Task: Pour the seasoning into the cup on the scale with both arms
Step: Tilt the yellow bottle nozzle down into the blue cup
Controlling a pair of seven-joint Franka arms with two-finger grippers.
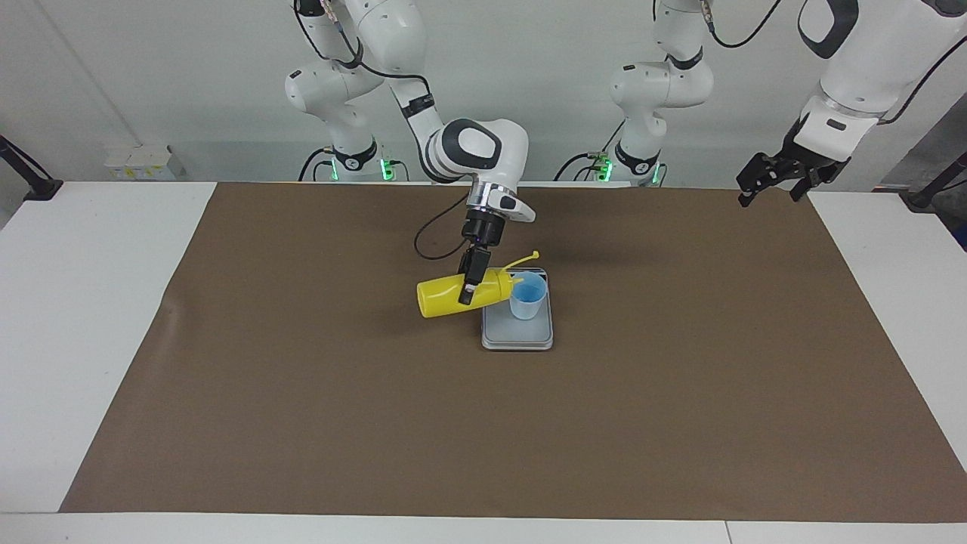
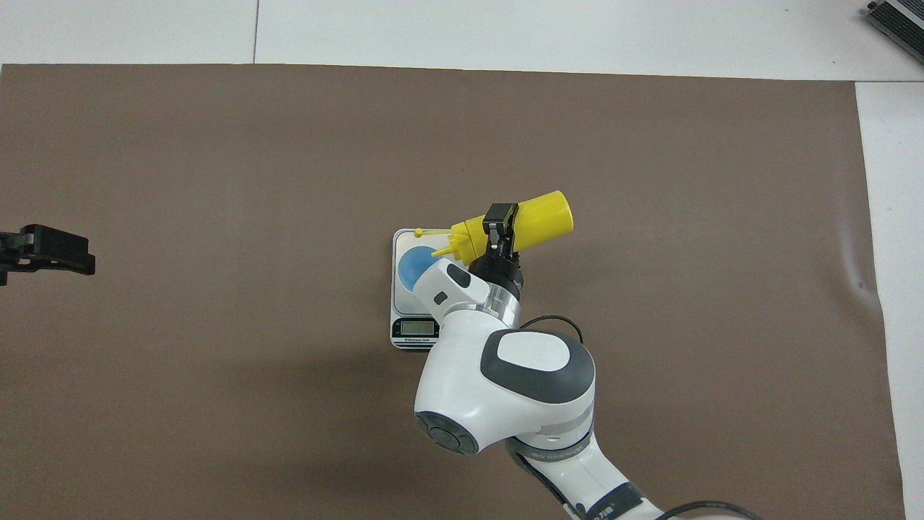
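Note:
My right gripper is shut on the yellow seasoning bottle, which lies almost level in the air with its nozzle tipped over the rim of the cup. The light-blue cup stands upright on the silver-grey scale in the middle of the mat. The bottle's cap strap sticks up over the scale. My left gripper hangs open in the air at the left arm's end of the table, holding nothing.
A brown mat covers most of the white table. The scale's display faces the robots. The right arm's wrist and elbow hang over the mat between the scale and the robots.

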